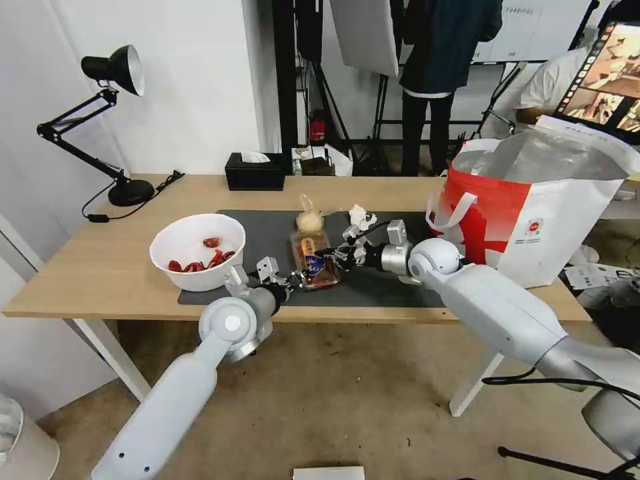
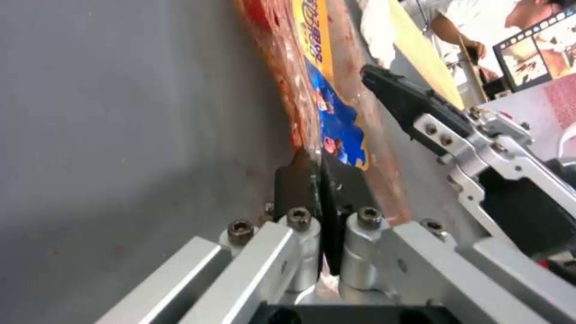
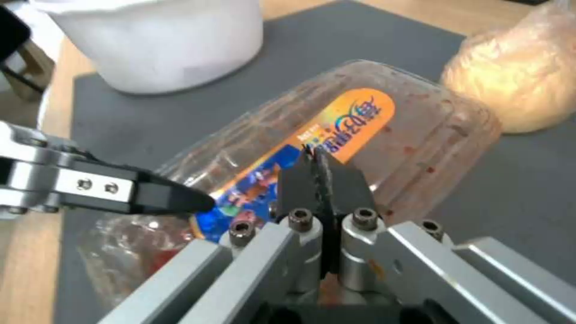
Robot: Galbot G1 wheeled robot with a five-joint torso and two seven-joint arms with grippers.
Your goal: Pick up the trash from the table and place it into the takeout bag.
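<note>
On the dark mat point(image 1: 280, 233) in the middle of the table point(image 1: 93, 267) lies the clear tray point(image 1: 315, 261). It has red sauce smears and an orange and blue label on top. Both grippers are at this tray.

From the near side, the left gripper point(image 2: 313, 167) reaches in low over the mat. Its two black pads are pressed together with no gap, and their tips touch the near end of the tray. A bit of the tray's edge is pinched between them.

From the bag side comes the right gripper point(image 3: 317, 163). Its pads are squeezed tight too, right over the label. I cannot tell if they hold any plastic.

Just behind the tray sits the small knotted bag point(image 1: 309, 219) of beige stuff, touching the tray's far end. A little past it, toward the big bag, is the crumpled tissue point(image 1: 361, 216), lying at the back edge of the mat.

Left of the tray stands the white bowl point(image 1: 197, 250), half on the mat, with red scraps inside.

At the right end of the table stands the takeout bag point(image 1: 533, 207), wide open at the top, silver inside. It is well apart from the tray.
</note>
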